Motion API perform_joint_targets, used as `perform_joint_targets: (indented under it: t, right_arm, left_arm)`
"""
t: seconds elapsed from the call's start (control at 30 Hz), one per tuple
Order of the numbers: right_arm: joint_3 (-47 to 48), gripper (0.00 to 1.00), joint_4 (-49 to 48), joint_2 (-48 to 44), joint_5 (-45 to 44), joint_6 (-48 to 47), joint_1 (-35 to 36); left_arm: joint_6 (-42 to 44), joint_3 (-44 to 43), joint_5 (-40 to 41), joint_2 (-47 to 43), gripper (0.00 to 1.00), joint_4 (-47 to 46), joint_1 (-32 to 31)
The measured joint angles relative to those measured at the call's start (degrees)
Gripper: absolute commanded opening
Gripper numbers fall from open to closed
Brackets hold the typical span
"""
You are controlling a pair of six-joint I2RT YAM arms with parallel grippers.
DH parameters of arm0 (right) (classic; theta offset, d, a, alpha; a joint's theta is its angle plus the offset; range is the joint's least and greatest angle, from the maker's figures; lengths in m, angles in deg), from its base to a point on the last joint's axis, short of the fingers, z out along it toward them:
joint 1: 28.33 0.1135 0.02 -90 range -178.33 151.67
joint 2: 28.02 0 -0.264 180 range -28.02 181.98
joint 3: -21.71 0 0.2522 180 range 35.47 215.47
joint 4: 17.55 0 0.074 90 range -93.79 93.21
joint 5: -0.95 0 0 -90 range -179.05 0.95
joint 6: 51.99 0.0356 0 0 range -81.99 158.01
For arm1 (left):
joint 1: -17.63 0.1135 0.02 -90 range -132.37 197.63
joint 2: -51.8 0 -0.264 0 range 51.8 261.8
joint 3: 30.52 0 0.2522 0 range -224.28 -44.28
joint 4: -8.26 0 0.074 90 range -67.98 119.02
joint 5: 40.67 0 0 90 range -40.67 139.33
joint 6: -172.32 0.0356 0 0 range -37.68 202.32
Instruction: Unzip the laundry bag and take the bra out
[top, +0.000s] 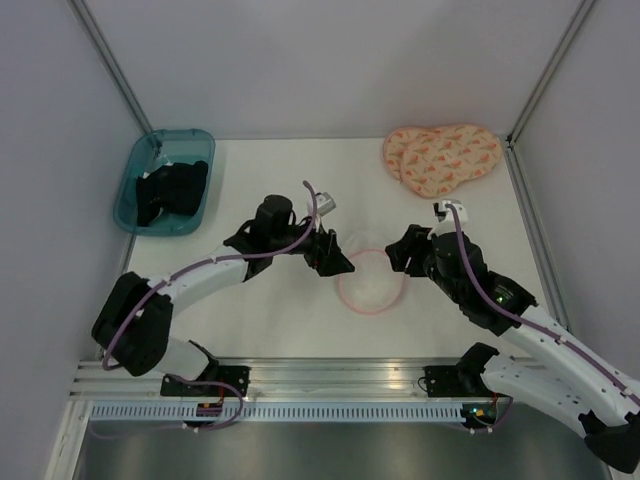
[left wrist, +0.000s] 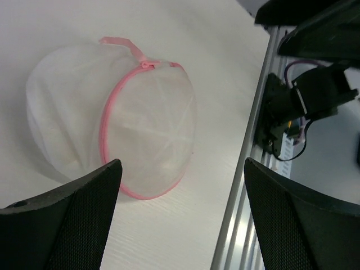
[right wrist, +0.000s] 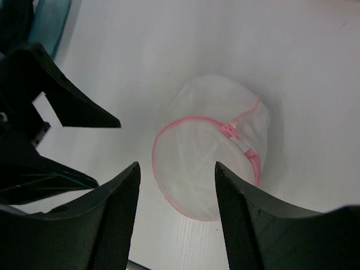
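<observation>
The laundry bag [top: 370, 282] is a rounded white mesh pouch with pink edging, lying on the white table between my two grippers. It also shows in the left wrist view [left wrist: 140, 124] and the right wrist view [right wrist: 208, 157]. Its pink zip is closed, with the pull [right wrist: 230, 132] on top. Something soft and white shows dimly through the mesh; the bra is not seen apart from it. My left gripper [top: 340, 262] [left wrist: 181, 169] is open and empty at the bag's left edge. My right gripper [top: 397, 255] [right wrist: 177, 169] is open and empty at its right edge.
A teal bin [top: 180, 134] with black clothing [top: 170, 190] stands at the back left. A peach patterned pad [top: 442, 158] lies at the back right. An aluminium rail [top: 330, 375] runs along the table's near edge. Grey walls with metal posts enclose the table.
</observation>
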Motion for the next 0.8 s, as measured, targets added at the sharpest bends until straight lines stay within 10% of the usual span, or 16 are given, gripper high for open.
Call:
perform_joint_targets:
  t: [0.33,0.8]
  right_arm:
    - [-1.40,0.61,2.27,-4.79,-3.21,5.29,0.00]
    - [-4.28,0.60,2.93,-5.99,-1.14,6.56,0.00]
  left_arm:
    - [14.05,-8.72,-1.75,19.41,0.88,3.93,-4.24]
    - [20.00,-7.17,19.10,18.34,0.87,0.20,-9.33]
